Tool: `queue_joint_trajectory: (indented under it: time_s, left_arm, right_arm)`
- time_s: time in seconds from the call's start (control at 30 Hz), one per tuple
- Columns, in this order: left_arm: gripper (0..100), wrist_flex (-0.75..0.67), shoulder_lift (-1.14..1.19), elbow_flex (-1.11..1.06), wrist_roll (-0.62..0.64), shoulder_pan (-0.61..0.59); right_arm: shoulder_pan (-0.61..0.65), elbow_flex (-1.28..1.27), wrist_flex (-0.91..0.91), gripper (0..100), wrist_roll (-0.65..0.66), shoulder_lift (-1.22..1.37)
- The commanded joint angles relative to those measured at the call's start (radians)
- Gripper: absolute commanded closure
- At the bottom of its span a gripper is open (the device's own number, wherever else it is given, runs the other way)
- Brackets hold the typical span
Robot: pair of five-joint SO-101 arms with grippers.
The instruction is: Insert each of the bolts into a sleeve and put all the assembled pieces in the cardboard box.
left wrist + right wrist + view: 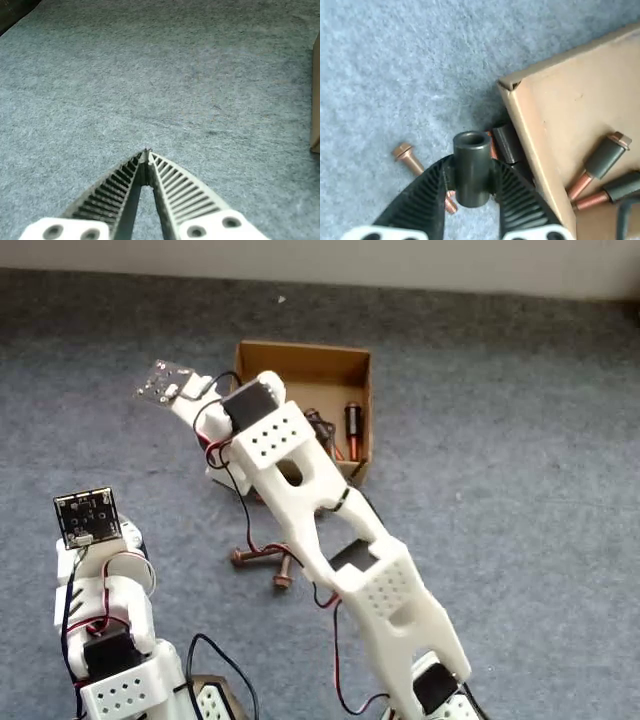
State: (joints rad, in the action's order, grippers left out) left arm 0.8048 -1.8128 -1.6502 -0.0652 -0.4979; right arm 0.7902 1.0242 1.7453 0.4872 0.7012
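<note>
My right gripper point(470, 175) is shut on a black sleeve point(471, 167), held upright with its open end up, just outside a corner of the cardboard box point(555, 115). A copper bolt point(409, 159) lies on the carpet beside it, and a second bolt point(451, 202) shows partly behind one finger. Another black sleeve point(507, 144) lies against the box wall. Two assembled pieces point(600, 160) rest inside the box point(300, 360). Loose bolts point(262, 556) lie on the carpet below the right arm point(300, 480). My left gripper point(146, 152) is shut and empty over bare carpet.
Grey carpet covers the whole floor. The left arm point(110, 640) sits at the near left, away from the box. A box edge point(316, 100) shows at the side of the left wrist view. Cables point(245, 520) hang from the right arm above the bolts.
</note>
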Motion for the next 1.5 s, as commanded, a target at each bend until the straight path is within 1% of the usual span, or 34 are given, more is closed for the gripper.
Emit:
queue_joint_trajectory:
  time_s: [0.0,0.23,0.47,0.7,1.0,1.3,1.47]
  left_arm:
    - [99,-0.020,-0.008,0.025,0.008,0.015]
    - [99,-0.020,-0.008,0.025,0.008,0.015]
    - [99,-0.020,-0.008,0.024,0.006,0.015]
    - [99,-0.020,-0.008,0.024,0.006,0.015]
    - [99,-0.020,-0.008,0.018,0.005,0.015]
    - [99,-0.020,-0.008,0.018,0.005,0.015]
    - [99,-0.020,-0.008,0.018,0.003,0.053]
  right_arm:
    - [-0.030,-0.151,0.022,99.4,-0.017,-0.234]
    - [-0.096,-0.447,0.021,99.4,-0.068,-0.503]
    - [-0.153,-0.651,0.012,99.4,-0.146,-0.780]
    - [-0.213,-0.862,-0.045,99.4,-0.203,-1.032]
    - [-0.295,-1.194,-0.202,99.4,-0.241,-1.314]
    - [-0.374,-1.646,-0.412,99.4,-0.241,-1.662]
    - [-0.417,-1.833,-0.493,99.4,-0.241,-1.816]
